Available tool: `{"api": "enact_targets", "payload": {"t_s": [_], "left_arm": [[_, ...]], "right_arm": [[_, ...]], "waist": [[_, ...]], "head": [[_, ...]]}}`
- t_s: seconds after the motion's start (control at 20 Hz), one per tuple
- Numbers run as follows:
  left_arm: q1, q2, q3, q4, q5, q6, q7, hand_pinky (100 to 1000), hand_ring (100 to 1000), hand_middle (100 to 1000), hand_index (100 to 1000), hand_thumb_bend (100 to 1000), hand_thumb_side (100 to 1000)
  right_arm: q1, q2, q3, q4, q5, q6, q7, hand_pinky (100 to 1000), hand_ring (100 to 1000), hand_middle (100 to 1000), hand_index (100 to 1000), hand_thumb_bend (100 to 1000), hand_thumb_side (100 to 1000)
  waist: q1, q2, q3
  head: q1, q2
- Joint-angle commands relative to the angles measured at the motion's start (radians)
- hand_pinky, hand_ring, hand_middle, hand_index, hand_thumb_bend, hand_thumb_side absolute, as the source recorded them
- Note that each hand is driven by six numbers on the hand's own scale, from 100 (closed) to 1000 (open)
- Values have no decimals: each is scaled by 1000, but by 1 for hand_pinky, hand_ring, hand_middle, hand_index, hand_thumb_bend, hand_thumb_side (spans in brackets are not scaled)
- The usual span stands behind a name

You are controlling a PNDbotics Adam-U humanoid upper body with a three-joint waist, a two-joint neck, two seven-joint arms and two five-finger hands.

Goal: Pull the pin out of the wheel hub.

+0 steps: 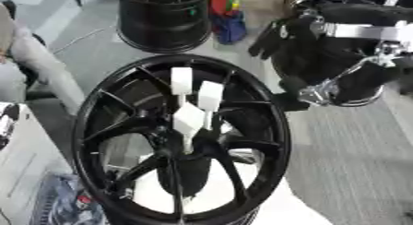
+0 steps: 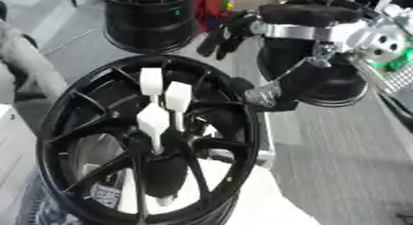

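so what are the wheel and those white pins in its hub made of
The wheel looks like cast metal with a glossy black coat: highlights run along its spokes and rim. The white pins look like matte plastic, flat and even in tone, though the look leaves that open.

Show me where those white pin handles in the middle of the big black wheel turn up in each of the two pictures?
Left eye view: the white pins stand at the hub, just left of the picture's middle.
Right eye view: the same pins sit further left, left of centre.
Shared landmark: the second black wheel standing behind, near the top edge in both views.
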Motion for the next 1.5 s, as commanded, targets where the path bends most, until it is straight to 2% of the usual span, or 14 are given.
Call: {"api": "enact_targets", "payload": {"t_s": [0.05, 0.35, 0.75, 1.05, 1.5], "left_arm": [[-19, 27, -4, -21, -8, -2, -6, 570, 589, 628, 743, 514, 244], [-26, 29, -9, -23, -9, -3, -12, 571, 589, 628, 743, 514, 244], [-32, 27, -16, -23, -8, -4, -21, 571, 589, 628, 743, 514, 244], [-32, 26, -14, -21, -8, -3, -21, 572, 589, 628, 744, 514, 244], [-32, 25, -13, -20, -8, -3, -20, 573, 589, 629, 744, 512, 244]], "right_arm": [[-50, 38, 27, 84, 57, -7, 63, 834, 843, 861, 900, 181, 100], [-133, 149, 63, 287, 136, -50, 88, 846, 866, 890, 915, 232, 193], [-196, 248, 57, 485, 230, -97, 77, 848, 873, 896, 927, 240, 221], [-198, 265, 53, 556, 275, -121, 79, 831, 856, 872, 924, 227, 232], [-187, 263, 58, 574, 290, -136, 92, 811, 825, 829, 911, 227, 238]], "waist": [[2, -5, 8], [-6, -2, 35], [-8, 0, 58], [-9, -3, 62], [-7, -2, 54]], "head": [[-12, -12], [-32, -20], [-51, -21], [-49, -22], [-42, -19]]}}
